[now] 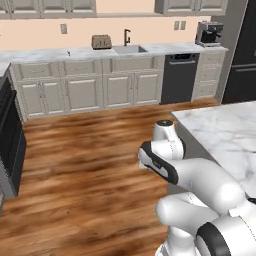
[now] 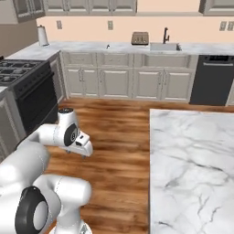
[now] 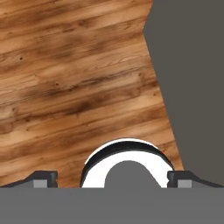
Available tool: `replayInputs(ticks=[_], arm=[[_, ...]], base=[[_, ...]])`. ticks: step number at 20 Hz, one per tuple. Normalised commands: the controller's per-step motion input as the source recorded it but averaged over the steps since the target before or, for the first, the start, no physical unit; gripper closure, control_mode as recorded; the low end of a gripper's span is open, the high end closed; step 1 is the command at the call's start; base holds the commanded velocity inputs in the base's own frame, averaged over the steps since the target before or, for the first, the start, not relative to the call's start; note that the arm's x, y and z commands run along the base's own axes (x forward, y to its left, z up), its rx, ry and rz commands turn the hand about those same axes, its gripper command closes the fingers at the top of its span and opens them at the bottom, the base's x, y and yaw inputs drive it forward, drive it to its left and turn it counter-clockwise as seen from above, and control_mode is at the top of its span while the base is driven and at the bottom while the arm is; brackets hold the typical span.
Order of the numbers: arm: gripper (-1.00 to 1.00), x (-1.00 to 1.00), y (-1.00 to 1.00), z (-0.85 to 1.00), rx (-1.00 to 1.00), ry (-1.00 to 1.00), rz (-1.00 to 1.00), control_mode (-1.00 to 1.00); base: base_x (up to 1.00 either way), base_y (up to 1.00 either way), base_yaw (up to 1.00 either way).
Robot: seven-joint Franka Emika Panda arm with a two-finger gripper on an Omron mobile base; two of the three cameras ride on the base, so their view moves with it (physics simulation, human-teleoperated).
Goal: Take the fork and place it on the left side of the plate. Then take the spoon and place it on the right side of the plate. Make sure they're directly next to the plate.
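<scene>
Gripper jaws wide apart above wood floor beside grey island side

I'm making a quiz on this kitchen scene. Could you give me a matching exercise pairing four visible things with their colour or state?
Things:
1. tool
2. dishwasher
3. floor
4. island top

Descriptions:
A. white marble with grey veins
B. open, nothing between its fingers
C. dark front, set among pale cabinets
D. brown wood planks

Pairs: 1-B, 2-C, 3-D, 4-A
</scene>
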Motion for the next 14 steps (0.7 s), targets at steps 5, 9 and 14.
replayInputs(ticks=[5,9,14], arm=[[-1.00,0.00,0.00,0.00,0.00,0.00,0.00,1.00],[-1.00,0.00,0.00,0.00,0.00,0.00,0.00,1.00],[-1.00,0.00,0.00,0.00,0.00,0.00,0.00,1.00]], base=[[0.89,0.31,-0.02],[0.87,0.36,0.00],[0.85,0.42,0.00]])
